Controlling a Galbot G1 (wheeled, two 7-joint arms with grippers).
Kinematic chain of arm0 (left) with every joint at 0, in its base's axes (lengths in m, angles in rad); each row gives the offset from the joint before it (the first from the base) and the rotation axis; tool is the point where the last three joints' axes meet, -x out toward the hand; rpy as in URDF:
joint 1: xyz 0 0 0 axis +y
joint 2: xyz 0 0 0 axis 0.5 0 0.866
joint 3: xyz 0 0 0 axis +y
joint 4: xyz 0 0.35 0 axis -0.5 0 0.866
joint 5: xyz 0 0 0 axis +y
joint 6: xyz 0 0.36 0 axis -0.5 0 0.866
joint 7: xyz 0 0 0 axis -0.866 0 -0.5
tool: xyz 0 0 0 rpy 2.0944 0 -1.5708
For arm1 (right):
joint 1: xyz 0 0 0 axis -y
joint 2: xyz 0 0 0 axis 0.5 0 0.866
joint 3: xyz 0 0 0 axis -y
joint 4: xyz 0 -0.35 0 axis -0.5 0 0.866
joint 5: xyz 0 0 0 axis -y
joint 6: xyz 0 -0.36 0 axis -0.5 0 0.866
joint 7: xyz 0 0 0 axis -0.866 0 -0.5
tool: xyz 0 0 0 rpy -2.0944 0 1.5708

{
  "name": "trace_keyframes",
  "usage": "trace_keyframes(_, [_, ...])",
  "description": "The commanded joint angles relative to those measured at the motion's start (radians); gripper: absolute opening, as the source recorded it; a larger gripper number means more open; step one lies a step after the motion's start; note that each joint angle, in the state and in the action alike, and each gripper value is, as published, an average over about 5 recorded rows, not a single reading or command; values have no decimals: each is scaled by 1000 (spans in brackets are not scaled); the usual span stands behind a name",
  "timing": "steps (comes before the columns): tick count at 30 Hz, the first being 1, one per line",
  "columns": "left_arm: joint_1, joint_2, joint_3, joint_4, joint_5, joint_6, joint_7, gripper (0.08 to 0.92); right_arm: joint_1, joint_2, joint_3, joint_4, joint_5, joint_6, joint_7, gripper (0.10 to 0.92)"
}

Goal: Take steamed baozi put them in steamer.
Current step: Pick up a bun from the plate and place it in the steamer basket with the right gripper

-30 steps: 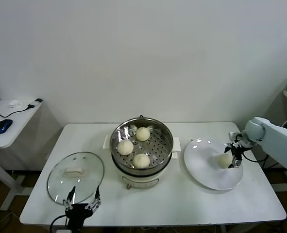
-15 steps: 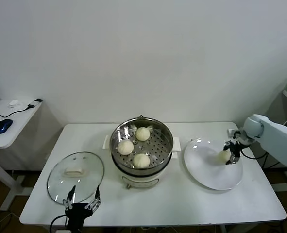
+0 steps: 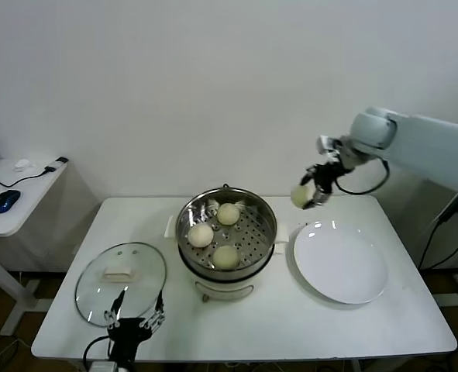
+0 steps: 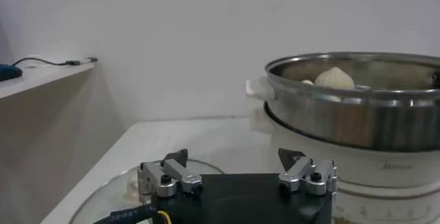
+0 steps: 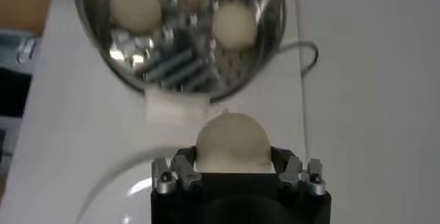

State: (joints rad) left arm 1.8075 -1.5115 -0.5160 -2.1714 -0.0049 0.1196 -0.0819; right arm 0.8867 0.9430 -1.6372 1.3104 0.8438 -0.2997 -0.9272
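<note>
While three baozi (image 3: 214, 234) sat in the steamer (image 3: 226, 240), the right gripper (image 3: 313, 191) clasped the fourth baozi (image 3: 301, 196) aloft (left gripper (image 3: 133, 323) idle, fingers spread).

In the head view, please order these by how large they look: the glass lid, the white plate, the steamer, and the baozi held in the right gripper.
1. steamer, with its base
2. white plate and glass lid: they look about alike, so I do not rank them
3. baozi held in the right gripper, by far the smallest
</note>
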Motion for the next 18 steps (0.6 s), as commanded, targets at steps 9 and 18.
trace_keyframes(9, [-14, 4, -6, 4, -17, 0, -1, 823, -105, 218, -100, 71, 117, -171, 214, 712])
trace_keyframes(18, [-17, 13, -4, 8, -24, 0, -1, 823, -187, 211, -76, 39, 66, -186, 237, 712])
